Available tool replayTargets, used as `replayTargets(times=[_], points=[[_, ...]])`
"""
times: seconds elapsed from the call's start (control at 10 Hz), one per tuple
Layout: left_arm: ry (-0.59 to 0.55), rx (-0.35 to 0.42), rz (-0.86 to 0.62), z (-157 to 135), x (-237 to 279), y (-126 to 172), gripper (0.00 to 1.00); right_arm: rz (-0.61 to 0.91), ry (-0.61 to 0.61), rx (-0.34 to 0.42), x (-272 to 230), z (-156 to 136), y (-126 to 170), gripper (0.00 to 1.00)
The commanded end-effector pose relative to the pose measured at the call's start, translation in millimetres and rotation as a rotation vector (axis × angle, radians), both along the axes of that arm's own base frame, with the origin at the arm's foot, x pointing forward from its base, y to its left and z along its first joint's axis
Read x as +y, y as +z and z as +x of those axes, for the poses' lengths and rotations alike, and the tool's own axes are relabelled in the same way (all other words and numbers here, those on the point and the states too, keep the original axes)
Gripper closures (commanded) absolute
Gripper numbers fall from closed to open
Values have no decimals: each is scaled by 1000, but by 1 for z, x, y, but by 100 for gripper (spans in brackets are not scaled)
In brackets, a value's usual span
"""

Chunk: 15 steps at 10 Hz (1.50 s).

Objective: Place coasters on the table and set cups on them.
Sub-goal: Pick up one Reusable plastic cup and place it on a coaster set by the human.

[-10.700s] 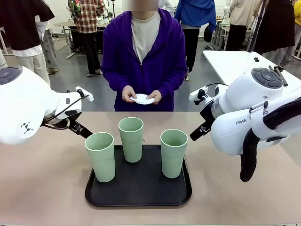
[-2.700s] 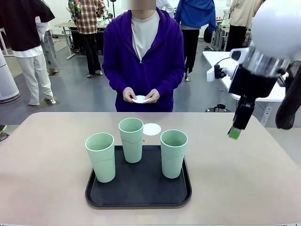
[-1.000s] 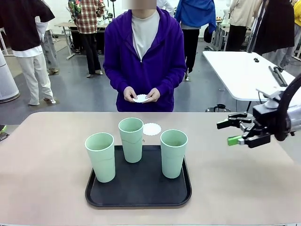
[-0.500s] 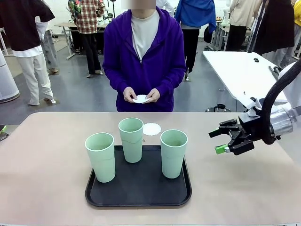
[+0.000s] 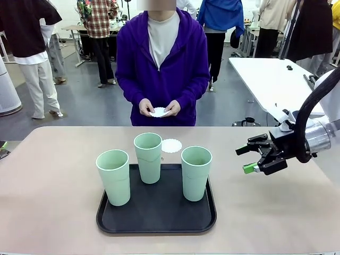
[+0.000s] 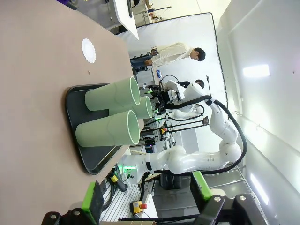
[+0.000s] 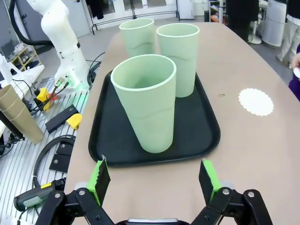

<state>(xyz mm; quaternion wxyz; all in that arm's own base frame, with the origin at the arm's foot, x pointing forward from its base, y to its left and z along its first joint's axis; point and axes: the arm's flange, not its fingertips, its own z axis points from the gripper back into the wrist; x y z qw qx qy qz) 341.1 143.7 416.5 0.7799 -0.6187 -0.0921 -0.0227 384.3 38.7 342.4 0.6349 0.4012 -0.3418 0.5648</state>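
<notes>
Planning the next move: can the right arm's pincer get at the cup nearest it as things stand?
Probably yes: the right pincer is open, facing the nearest cup, with just bare table and tray rim between.

The beige table (image 5: 48, 207), rounded at its corners, carries a black rectangular tray (image 5: 159, 215) set centrally, close to the near edge. One white lacy coaster (image 5: 171, 145) lies flat on the bare top just beyond the tray's far side, not touching it, short of the table's far edge.
</notes>
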Motion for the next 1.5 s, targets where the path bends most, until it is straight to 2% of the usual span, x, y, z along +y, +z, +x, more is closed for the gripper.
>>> replayTargets(times=[0.0, 0.3, 0.5, 0.7, 0.9, 1.2, 1.4], points=[[-1, -14, -12, -1, 1, 1, 0, -2, 0, -1, 0, 0, 0, 0], [-1, -14, -12, -1, 1, 1, 0, 82, 27, 11, 7, 0, -36, 0], [-1, -14, -12, -1, 1, 1, 0, 238, 95, -61, 12, 0, -37, 0], [-1, -14, -12, -1, 1, 1, 0, 316, 106, -98, 17, -1, -45, 0], [-1, -14, -12, -1, 1, 1, 0, 338, 101, -82, 26, 6, -58, 0], [-1, -14, -12, -1, 1, 1, 0, 307, 87, 5, 43, 15, -72, 0], [-1, -14, -12, -1, 1, 1, 0, 305, 99, 26, 53, 18, -79, 0]])
